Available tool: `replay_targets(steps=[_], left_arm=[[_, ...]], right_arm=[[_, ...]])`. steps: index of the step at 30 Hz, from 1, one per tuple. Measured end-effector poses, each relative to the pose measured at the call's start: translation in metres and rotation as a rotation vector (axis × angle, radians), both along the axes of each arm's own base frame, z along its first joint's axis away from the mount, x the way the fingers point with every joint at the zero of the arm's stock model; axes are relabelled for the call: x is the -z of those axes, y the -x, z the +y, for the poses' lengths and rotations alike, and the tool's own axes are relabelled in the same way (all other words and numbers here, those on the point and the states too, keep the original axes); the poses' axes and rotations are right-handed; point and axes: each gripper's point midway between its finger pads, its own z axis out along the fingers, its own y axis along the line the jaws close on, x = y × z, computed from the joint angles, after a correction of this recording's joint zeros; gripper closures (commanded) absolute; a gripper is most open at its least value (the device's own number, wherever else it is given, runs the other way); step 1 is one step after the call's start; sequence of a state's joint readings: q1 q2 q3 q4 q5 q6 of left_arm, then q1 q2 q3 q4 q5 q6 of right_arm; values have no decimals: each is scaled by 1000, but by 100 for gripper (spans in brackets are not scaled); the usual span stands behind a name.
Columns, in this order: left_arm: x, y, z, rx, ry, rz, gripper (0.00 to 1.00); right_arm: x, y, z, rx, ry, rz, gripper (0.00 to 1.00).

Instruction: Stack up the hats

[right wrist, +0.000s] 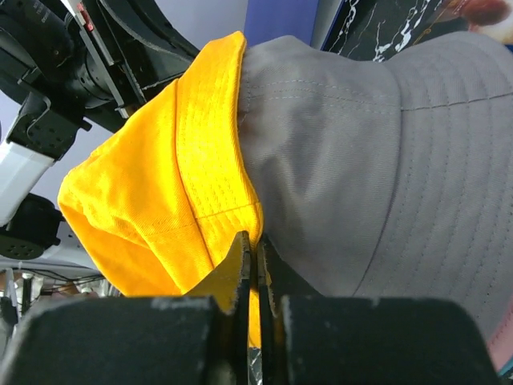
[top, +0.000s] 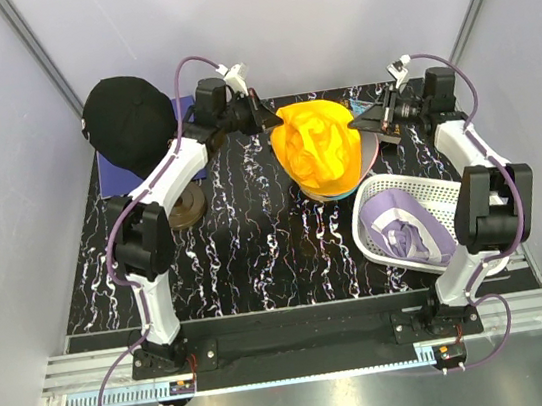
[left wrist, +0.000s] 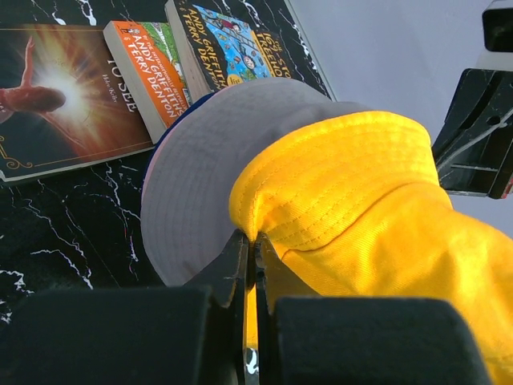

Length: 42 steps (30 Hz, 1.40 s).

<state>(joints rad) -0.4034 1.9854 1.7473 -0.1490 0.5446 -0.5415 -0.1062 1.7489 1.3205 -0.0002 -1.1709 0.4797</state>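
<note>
The orange hat (top: 318, 144) hangs crumpled over a stack of hats at the middle back of the table. My left gripper (top: 267, 120) is shut on its left brim edge (left wrist: 264, 216). My right gripper (top: 362, 125) is shut on its right brim edge (right wrist: 216, 200). Directly under the orange hat lies a grey hat (left wrist: 196, 164), whose wide brim (right wrist: 385, 160) fills the right wrist view. A pink rim shows just under the grey hat. A black cap (top: 128, 120) sits at the back left. A lavender hat (top: 408, 229) lies in the white basket (top: 371, 194).
The white basket stands at the right, close to the stack. Several books (left wrist: 148, 72) lie on the black marbled table (top: 248, 257) behind the stack. A round brown base (top: 189, 210) sits by the left arm. A blue item (top: 110, 173) lies under the black cap.
</note>
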Motion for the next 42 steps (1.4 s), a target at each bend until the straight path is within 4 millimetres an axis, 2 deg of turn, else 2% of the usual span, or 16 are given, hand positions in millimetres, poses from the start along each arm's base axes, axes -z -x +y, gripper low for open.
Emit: replay_targets(steps=[5,9,13,16,19,23,26,29,34,42], left_arm=[[0,1,3,1,-6,-5,100],[-3,17,15,3,-6,24,100],[-26,31,20,19,23,15,100],[-42,34,20,20,51,5,100],[-51,31,19,13,73,8,100],[-56,11,11,6,97,-2,100],[-48,-4,5,5,100,6,100],[-29,-16,0,1,91,32,100],[1,-26,-5,-1,74,74,100],[14,-28,-19,16,70,70,100]], right_arm=[[-10,9,2,7,-20,46,100],[-41,25,7,5,-41,33,100],[-68,40,13,-2,-57,3,100],[-74,42,14,4,-63,3,100],[-70,36,12,32,-61,23,100],[-59,22,7,99,-43,42,100],[-49,8,1,164,-23,58,100],[-38,-6,-6,233,-2,76,100],[-23,-24,-19,333,32,102,100],[-4,-30,-36,425,94,145,100]])
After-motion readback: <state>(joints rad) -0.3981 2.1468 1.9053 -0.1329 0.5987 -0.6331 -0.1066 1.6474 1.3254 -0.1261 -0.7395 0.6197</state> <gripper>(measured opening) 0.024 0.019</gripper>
